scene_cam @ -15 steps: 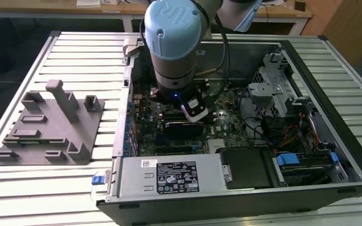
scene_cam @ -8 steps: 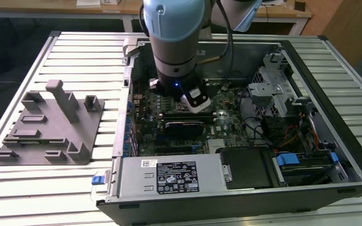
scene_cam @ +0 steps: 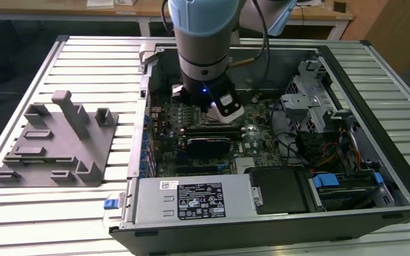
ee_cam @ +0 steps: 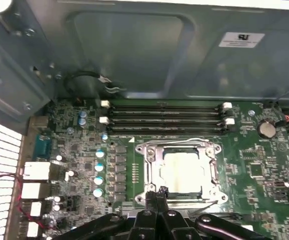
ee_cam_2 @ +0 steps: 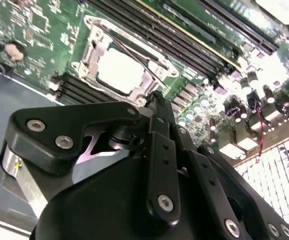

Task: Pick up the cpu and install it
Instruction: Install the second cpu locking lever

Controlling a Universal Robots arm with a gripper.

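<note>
My black pincer (ee_cam: 157, 192) hangs pinched narrow and empty beside the pale silvery square cpu (ee_cam: 183, 171), seated flat within its metal socket frame (ee_cam: 147, 172); I'd confirm its corners sit flush.

A: In the exterior view the arm (scene_cam: 203, 48) runs off the top edge and hides the socket below it.

B: In the second wrist view the claw (ee_cam_2: 154, 100) covers one corner of the socket frame (ee_cam_2: 92, 50), and the cpu (ee_cam_2: 119, 70) glares white, its surface unreadable.

A: The first wrist view's edge crops the claw's linkage.
</note>
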